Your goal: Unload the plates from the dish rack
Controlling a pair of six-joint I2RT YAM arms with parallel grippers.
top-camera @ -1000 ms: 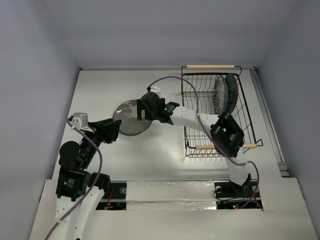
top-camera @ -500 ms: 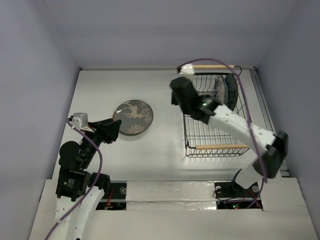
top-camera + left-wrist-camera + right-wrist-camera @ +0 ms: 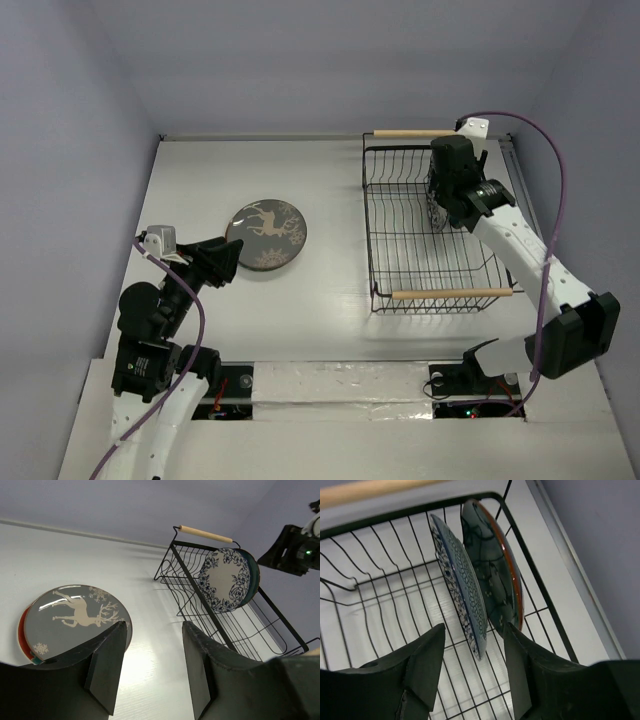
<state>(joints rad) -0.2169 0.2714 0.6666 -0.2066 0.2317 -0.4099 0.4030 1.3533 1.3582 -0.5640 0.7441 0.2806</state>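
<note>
The grey-brown deer plate (image 3: 266, 234) lies flat on the table left of the dish rack (image 3: 368, 220); it also shows in the left wrist view (image 3: 75, 615). The blue floral plate (image 3: 462, 580) and the dark teal plate (image 3: 490, 565) stand on edge side by side at the rack's far right end (image 3: 535, 575). My right gripper (image 3: 440, 203) hovers open over them, and the floral plate's edge shows between its fingers (image 3: 475, 635). My left gripper (image 3: 228, 255) is open and empty near the deer plate's near left edge (image 3: 152, 630). The left wrist view shows the floral plate (image 3: 223, 580) in front of the teal one (image 3: 253, 570).
The rack has wooden rod handles at its far end (image 3: 420, 133) and near end (image 3: 440, 294). The rest of the rack holds nothing. A raised strip (image 3: 535, 240) runs along the table's right edge beside the rack. Grey walls enclose the table.
My right arm has left the deer plate lying on the table and swung right, to above the two plates standing in the rack. The left arm has not moved.
</note>
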